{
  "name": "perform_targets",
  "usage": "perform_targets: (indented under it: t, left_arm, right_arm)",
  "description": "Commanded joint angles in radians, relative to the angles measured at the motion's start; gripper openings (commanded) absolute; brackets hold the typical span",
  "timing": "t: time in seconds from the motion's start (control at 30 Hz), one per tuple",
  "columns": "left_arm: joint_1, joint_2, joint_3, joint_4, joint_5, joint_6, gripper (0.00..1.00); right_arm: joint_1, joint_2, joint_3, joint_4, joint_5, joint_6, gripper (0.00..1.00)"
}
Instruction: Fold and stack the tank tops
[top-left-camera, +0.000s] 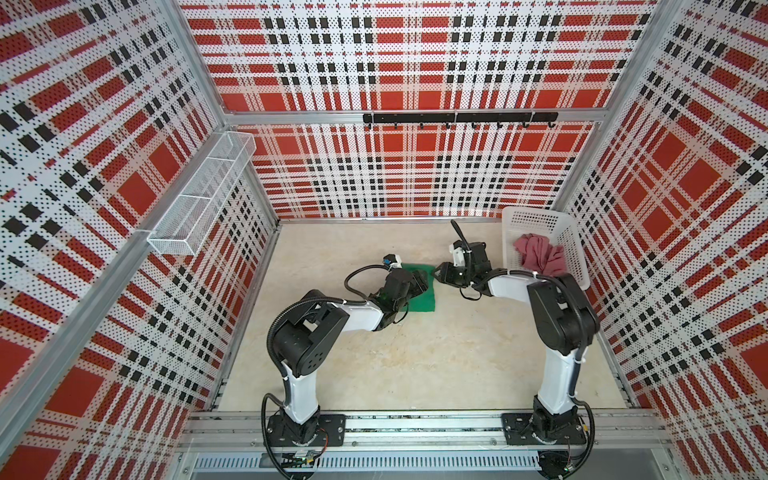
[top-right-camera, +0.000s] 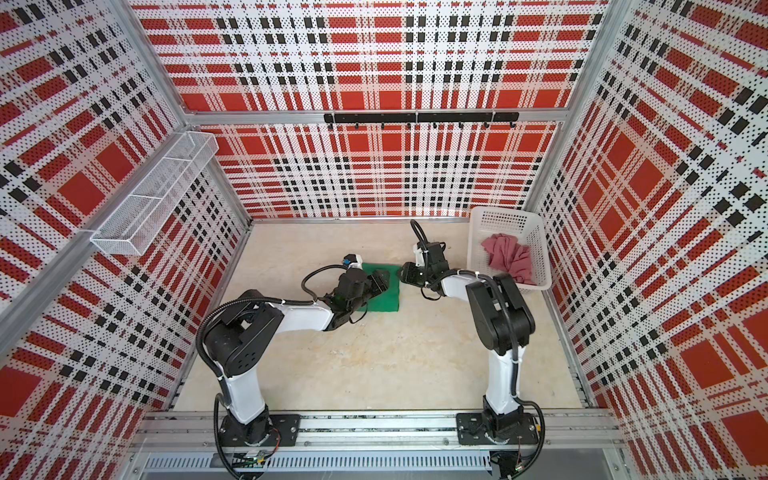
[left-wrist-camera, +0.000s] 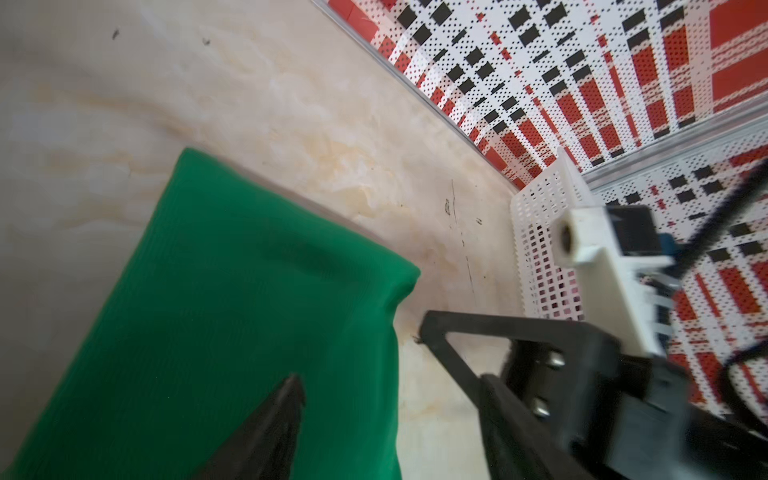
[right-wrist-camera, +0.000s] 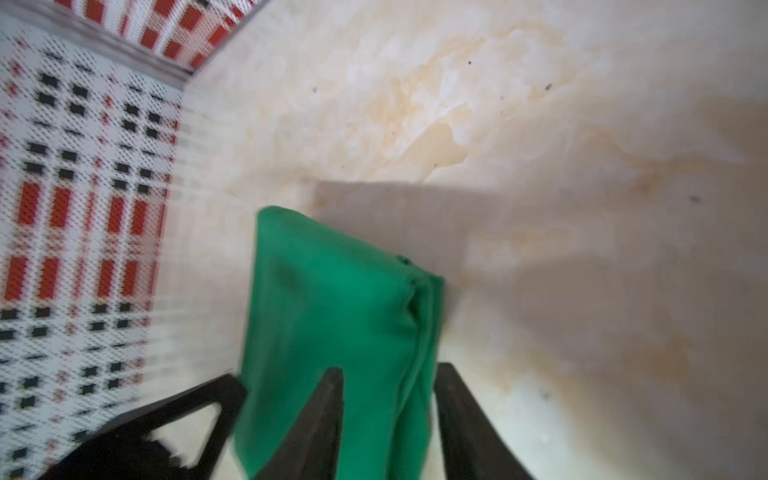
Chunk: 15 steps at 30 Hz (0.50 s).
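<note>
The green tank top (top-left-camera: 422, 302) lies folded into a small rectangle on the table's middle, seen in both top views (top-right-camera: 384, 302). My left gripper (top-left-camera: 420, 279) hovers over it, open: in the left wrist view one finger (left-wrist-camera: 282, 415) is above the green cloth (left-wrist-camera: 249, 291) and the other is past its edge. My right gripper (top-left-camera: 439, 272) is at the cloth's right edge, open. In the right wrist view its jaws (right-wrist-camera: 390, 409) straddle the folded edge (right-wrist-camera: 332, 299). The pink tank top (top-left-camera: 540, 255) lies crumpled in the white basket (top-left-camera: 536, 219).
The basket (top-right-camera: 505, 216) stands against the right wall at the back. A wire shelf (top-left-camera: 203, 195) hangs on the left wall and a black hook rail (top-left-camera: 459, 117) on the back wall. Both arm bases sit on the front rail (top-left-camera: 415, 428).
</note>
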<state>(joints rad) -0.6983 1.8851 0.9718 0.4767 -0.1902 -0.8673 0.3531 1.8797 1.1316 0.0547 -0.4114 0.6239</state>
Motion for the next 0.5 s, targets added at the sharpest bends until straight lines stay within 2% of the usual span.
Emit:
perform_targets:
  t: [0.0, 0.13, 0.23, 0.47]
  left_arm:
    - [-0.031, 0.014, 0.058, -0.157, -0.086, 0.105, 0.81]
    - [-0.053, 0.024, 0.097, -0.292, -0.118, 0.172, 0.90]
    - [-0.068, 0.045, 0.129, -0.396, -0.152, 0.208, 0.95]
    - [-0.070, 0.135, 0.144, -0.425, -0.083, 0.214, 0.97]
  right_arm:
    - [-0.017, -0.201, -0.022, -0.118, -0.054, -0.097, 0.53]
    - [-0.063, -0.343, -0.061, -0.214, -0.191, -0.135, 0.62]
    - [-0.078, -0.436, -0.084, -0.264, -0.221, -0.157, 0.67]
    - [-0.100, -0.617, -0.128, -0.263, -0.318, -0.190, 0.79]
